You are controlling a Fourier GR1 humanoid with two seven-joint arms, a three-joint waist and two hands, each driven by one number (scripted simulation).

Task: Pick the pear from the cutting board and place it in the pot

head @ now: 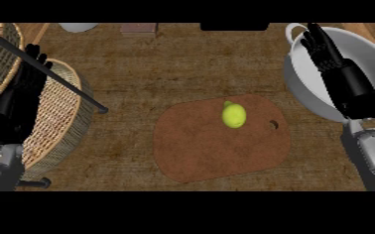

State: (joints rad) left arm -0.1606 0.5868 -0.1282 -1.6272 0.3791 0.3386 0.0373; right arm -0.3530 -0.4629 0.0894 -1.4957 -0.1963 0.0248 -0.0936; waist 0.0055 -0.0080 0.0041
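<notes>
The right hand [324, 54] shows at the right side of the view, over the white pot [311, 87]. Its dark fingers [313, 38] are straight and point away from the robot toward the pot's far rim, spread a little and holding nothing. The grey forearm runs back from the hand to the lower right edge, crossing the pot's near wall. The pot lies directly under and around this hand, its pale rim curving out to the hand's left, with a small loop handle [293, 29] just beside the fingertips.

Further to the left of the right hand, and nearer the robot, lies the brown cutting board [219, 144], a rounded slab with a small hole [275, 124] near its right edge. The pear [233, 115], yellow-green, rests on the board's far half, well apart from the right hand and untouched by either hand. It has not been lifted.

The left hand [22, 79] shows at the left edge, fingers up and straight, resting open with nothing in it. Just to its right sits a woven basket [62, 114], and a thin dark rod [55, 77] slants across the basket's rim. The pear lies well to the right of this hand, past the basket, on the brown cutting board.
</notes>
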